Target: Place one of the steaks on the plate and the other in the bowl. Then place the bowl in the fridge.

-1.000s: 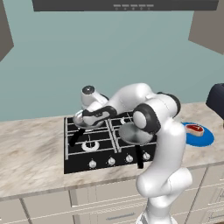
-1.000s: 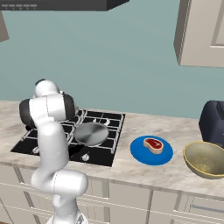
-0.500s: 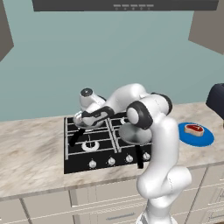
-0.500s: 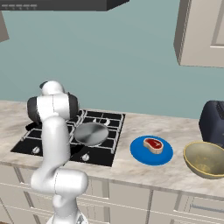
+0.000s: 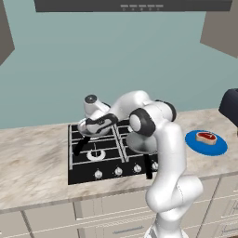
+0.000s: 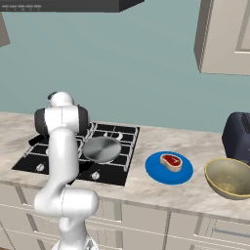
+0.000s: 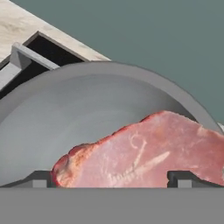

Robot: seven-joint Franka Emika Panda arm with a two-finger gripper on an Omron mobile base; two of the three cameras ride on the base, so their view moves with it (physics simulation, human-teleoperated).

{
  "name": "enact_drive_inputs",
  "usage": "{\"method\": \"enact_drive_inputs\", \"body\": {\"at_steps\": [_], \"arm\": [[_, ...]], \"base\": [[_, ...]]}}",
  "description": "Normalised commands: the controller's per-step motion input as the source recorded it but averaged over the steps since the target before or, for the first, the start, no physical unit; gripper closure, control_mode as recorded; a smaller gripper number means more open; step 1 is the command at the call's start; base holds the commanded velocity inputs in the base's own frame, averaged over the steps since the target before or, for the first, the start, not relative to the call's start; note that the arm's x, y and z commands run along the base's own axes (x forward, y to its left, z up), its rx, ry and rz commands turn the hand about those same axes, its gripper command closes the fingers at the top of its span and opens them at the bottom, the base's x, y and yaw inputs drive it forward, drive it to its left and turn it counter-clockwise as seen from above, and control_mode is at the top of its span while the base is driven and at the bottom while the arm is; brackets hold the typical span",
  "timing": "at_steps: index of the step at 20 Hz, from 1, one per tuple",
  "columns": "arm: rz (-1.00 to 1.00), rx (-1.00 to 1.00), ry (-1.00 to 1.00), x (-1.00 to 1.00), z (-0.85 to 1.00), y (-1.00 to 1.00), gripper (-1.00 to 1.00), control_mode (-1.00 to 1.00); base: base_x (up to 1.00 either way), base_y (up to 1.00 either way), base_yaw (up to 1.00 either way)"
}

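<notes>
Over the stove's (image 5: 100,155) back-left burner, gripper (image 7: 111,180) jaws spread wide, straddling a pale pink steak (image 7: 144,153) lying in a grey pan (image 7: 74,118), nothing gripped; red steak (image 6: 171,161) sits on the blue plate (image 6: 156,173) right of the stove; olive bowl (image 6: 229,177) just beside the plate.

Kitchen: gas stove (image 5: 109,151) set in marble counter (image 5: 32,162), hood above, wall cabinets (image 6: 224,36)
</notes>
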Motion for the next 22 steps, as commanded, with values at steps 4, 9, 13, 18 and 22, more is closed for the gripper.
{"method": "enact_drive_inputs", "body": {"at_steps": [4,9,13,18,22], "arm": [[0.00,0.00,0.00,0.16,-0.19,0.00,1.00,-1.00],[0.00,0.00,0.06,0.11,-0.23,0.00,1.00,-1.00],[0.00,0.00,0.14,0.02,-0.08,0.00,1.00,-1.00],[0.00,0.00,0.15,0.00,-0.01,0.00,1.00,-1.00],[0.00,-0.02,-0.11,-0.12,0.04,0.00,1.00,-1.00]], "base": [[0.00,0.00,0.00],[0.00,0.00,0.00],[0.00,0.00,0.00],[0.00,0.00,0.00],[0.00,0.00,0.00]]}}
